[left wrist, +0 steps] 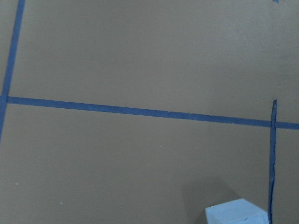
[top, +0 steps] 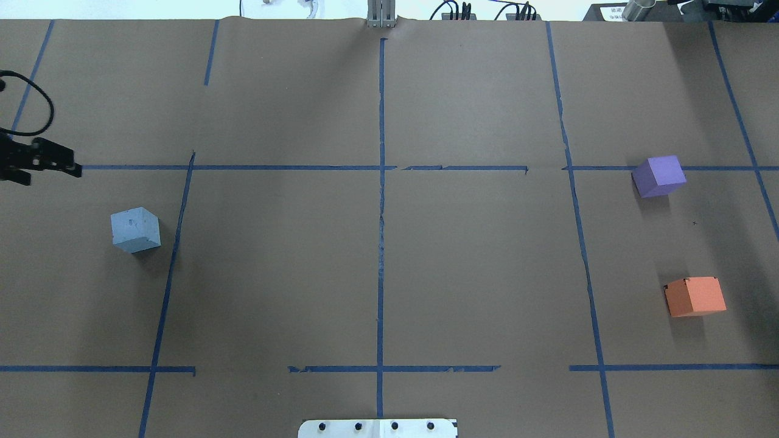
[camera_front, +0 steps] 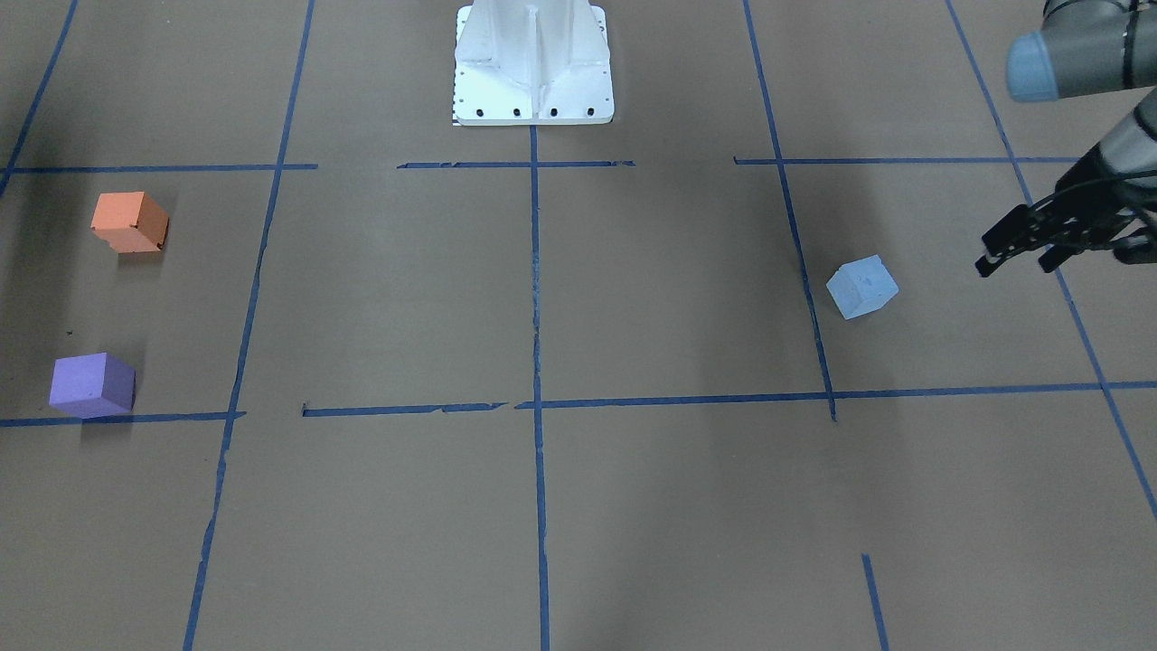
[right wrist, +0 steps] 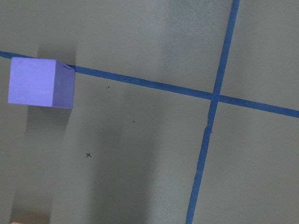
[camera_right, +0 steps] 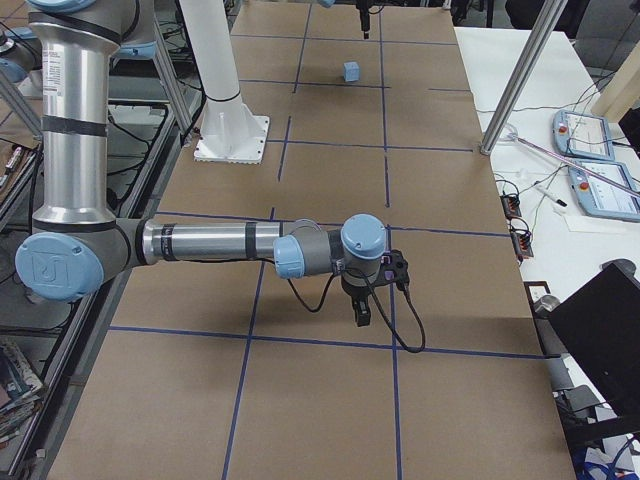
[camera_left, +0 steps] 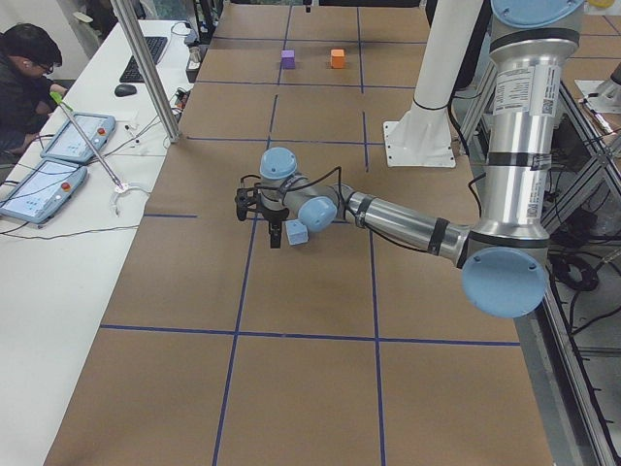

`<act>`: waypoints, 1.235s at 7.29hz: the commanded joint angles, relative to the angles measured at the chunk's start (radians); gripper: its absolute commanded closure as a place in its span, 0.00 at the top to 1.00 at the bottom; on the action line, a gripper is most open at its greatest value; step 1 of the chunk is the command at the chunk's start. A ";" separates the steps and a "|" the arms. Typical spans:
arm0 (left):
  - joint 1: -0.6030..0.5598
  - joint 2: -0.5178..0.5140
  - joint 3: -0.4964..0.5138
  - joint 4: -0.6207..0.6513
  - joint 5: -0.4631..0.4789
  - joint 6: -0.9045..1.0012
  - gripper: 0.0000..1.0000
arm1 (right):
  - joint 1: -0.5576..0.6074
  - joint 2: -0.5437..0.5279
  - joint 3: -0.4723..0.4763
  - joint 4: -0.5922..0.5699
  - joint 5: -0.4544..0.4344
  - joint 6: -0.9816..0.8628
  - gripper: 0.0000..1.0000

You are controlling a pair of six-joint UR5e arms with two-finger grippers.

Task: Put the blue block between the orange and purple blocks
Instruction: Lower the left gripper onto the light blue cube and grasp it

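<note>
Blue block [camera_front: 862, 287] sits alone on the brown paper on the robot's left side, beside a tape line and well apart from the orange block [camera_front: 130, 222] and purple block [camera_front: 92, 385] on the far right side. Left gripper [camera_front: 1014, 262] hovers near the blue block, jaws apart, holding nothing. Right gripper [camera_right: 362, 312] shows only in the side view, its jaws apart.

We read little here. The right arm's blue joint cap [camera_right: 50, 268] bears a logo that looks like UR. White stickers [camera_left: 519, 92] on the left arm's silver tube [camera_left: 514, 136] carry print and a square code, too small to read. A small x [right wrist: 88, 155] marks the brown paper [right wrist: 140, 177], at five o'clock from the purple block [right wrist: 41, 83].
</note>
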 commanded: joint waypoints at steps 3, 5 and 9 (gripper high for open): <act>0.143 -0.034 0.005 0.054 0.087 -0.083 1.00 | 0.000 0.000 -0.003 -0.001 0.000 0.000 1.00; 0.207 -0.049 0.017 0.056 0.137 -0.114 1.00 | 0.000 0.000 -0.004 -0.001 0.000 -0.002 1.00; 0.249 -0.051 0.071 0.054 0.194 -0.112 1.00 | 0.000 -0.002 -0.006 -0.001 0.000 0.000 1.00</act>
